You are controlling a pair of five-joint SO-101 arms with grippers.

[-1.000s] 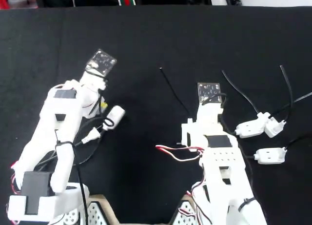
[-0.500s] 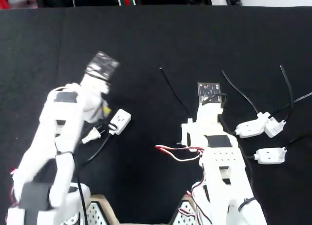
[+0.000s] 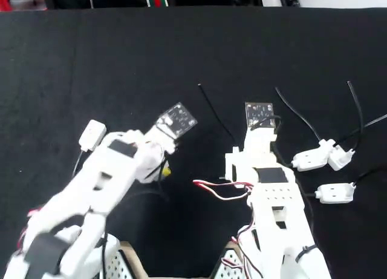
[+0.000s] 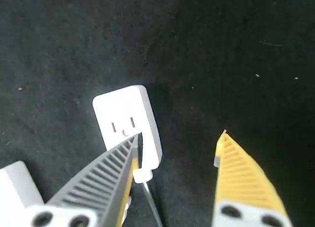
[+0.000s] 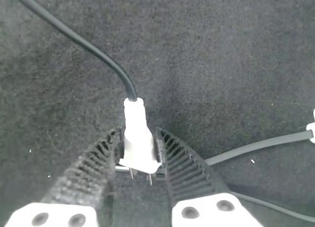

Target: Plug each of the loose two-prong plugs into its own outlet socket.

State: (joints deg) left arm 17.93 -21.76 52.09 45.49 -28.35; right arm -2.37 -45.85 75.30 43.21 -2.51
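Even light, soft shadows, possibly slight glare

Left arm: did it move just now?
Yes. The left arm swung right in the high view, closer to the still right arm.

Robotics laboratory test bench. Evidence: table point(image 3: 193, 49) draped in black cloth, two white robot arms point(image 3: 273, 197) mounted side by side at its near edge, exposed red-and-white wiring point(image 3: 219, 190), bare circuit board point(image 3: 259, 114) at a wrist.
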